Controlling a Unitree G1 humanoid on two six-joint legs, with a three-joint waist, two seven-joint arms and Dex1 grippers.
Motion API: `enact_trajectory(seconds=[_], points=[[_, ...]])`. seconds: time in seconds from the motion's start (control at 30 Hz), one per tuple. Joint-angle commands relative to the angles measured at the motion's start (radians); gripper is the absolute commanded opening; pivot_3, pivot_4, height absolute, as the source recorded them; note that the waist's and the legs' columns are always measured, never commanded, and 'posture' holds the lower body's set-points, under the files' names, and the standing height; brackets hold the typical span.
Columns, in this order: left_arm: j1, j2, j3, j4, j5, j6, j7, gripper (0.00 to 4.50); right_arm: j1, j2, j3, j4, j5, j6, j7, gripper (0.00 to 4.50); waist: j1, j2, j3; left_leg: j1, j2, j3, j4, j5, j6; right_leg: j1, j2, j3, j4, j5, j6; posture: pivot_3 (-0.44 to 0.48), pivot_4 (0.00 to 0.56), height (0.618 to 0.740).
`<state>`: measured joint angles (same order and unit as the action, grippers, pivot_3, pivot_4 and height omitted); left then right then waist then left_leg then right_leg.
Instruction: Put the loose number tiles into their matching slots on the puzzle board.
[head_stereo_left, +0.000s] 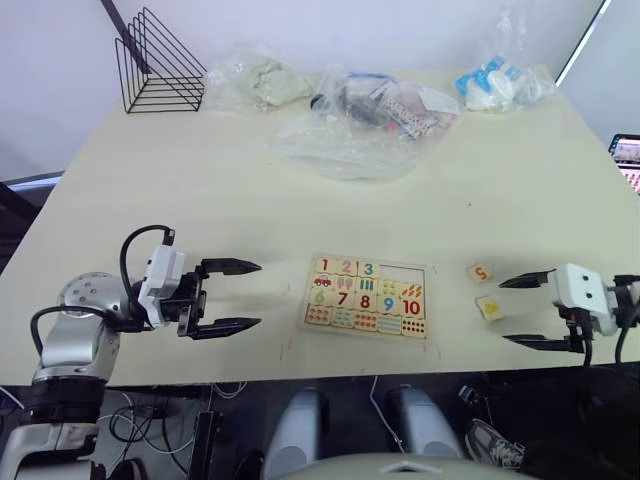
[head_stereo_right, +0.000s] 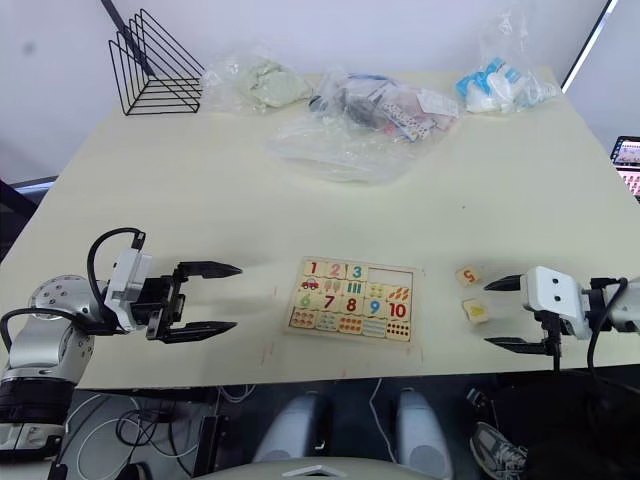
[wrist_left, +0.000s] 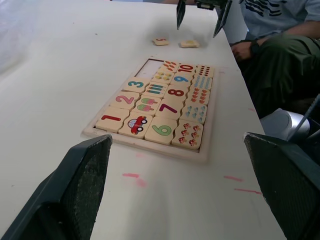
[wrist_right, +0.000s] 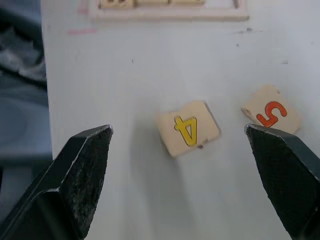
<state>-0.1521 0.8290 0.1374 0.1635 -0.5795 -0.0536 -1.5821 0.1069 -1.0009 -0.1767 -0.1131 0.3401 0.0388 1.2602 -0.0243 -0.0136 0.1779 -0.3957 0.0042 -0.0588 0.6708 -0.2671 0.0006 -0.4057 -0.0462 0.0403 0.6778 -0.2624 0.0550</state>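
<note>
Lying flat near the front edge of the pale table (head_stereo_left: 200, 190), the puzzle board (head_stereo_left: 366, 296) sits between the two grippers. Its top row holds tiles 1, 2 and 3, and the two slots (head_stereo_left: 406, 272) at the right end of that row are bare wood; the rows below are filled with pictures, dot counts and the numbers 6 to 10.

To the board's left, the left gripper (head_stereo_left: 240, 296) hovers low over the table with its two black fingers spread wide and nothing between them. Its fingertips point toward the board's left edge but stay apart from it. In the left wrist view the board lies straight ahead between the open fingers.

To the board's right, the right gripper (head_stereo_left: 520, 312) is likewise wide open and holds nothing. The 4 tile (head_stereo_left: 489, 307), with a yellow digit, lies flat on the table just ahead of its fingertips, roughly in line with the gap between them. In the right wrist view the tile sits between the two finger pads without touching either. The 5 tile (head_stereo_left: 480, 272), with an orange-red digit, lies just beyond the 4 tile, close to the upper finger's tip, and apart from the board's right edge.

Farther back, several clear plastic bags (head_stereo_left: 350, 120) with mixed contents are spread across the middle and right of the table's far side. A black wire rack (head_stereo_left: 158, 65) stands at the far left corner.

In the left wrist view a seated person (wrist_left: 280, 45) shows beyond the table's edge.
</note>
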Motion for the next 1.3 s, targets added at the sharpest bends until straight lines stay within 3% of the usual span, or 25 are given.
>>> enact_trajectory(seconds=[0.03,0.23,0.57,0.8,1.07,1.17,1.3], points=[[-0.009,0.018,-0.011,0.0,-0.027,-0.025,-0.032,4.5,0.125,0.051,-0.136,-0.158,0.038,0.119,-0.138,4.43,0.008,0.0,0.0,0.0,0.0,0.0,0.0,0.0,0.0,0.0,0.0,0.0,0.0,0.0,0.0,0.0,0.15,0.74],[-0.026,0.036,-0.05,0.017,-0.049,-0.044,-0.032,4.5,0.295,0.215,-0.231,-0.399,0.091,0.344,-0.378,4.43,0.011,0.0,0.0,0.001,0.0,0.0,0.0,0.0,0.0,0.001,0.0,0.0,0.0,0.0,0.0,0.0,0.15,0.74],[-0.05,0.046,-0.087,0.037,-0.067,-0.064,-0.032,4.5,0.363,0.465,-0.168,-0.595,0.055,0.539,-0.728,4.43,0.01,-0.001,-0.001,0.001,0.0,0.0,0.0,0.0,0.0,0.001,0.001,0.0,0.0,0.0,0.0,0.0,0.15,0.74],[-0.056,0.051,-0.093,0.034,-0.074,-0.062,-0.032,4.5,0.367,0.548,-0.071,-0.626,-0.003,0.582,-0.846,4.43,0.009,-0.001,-0.001,0.001,0.0,0.001,0.0,0.0,0.0,0.001,0.001,0.0,0.0,0.0,0.0,0.0,0.15,0.74],[-0.062,0.048,-0.094,0.033,-0.073,-0.056,-0.032,4.5,0.353,0.576,-0.05,-0.611,-0.022,0.601,-0.899,4.43,0.008,-0.001,-0.001,0.001,-0.001,0.001,0.0,0.0,0.0,0.001,0.001,0.0,0.0,0.0,0.0,0.0,0.15,0.74],[-0.062,0.048,-0.094,0.033,-0.073,-0.055,-0.032,4.5,0.359,0.59,-0.051,-0.59,-0.02,0.592,-0.902,3.7,0.008,-0.001,-0.001,0.001,-0.001,0.001,0.0,0.0,0.0,0.001,0.001,0.0,0.0,0.0,0.0,0.0,0.15,0.74],[-0.065,0.045,-0.093,0.034,-0.073,-0.055,-0.032,4.5,0.377,0.595,-0.048,-0.562,-0.043,0.554,-0.902,1.88,0.009,-0.003,-0.002,0.001,-0.001,0.001,0.0,0.0,0.0,0.001,0.001,0.0,0.0,0.0,0.0,0.0,0.15,0.74]])
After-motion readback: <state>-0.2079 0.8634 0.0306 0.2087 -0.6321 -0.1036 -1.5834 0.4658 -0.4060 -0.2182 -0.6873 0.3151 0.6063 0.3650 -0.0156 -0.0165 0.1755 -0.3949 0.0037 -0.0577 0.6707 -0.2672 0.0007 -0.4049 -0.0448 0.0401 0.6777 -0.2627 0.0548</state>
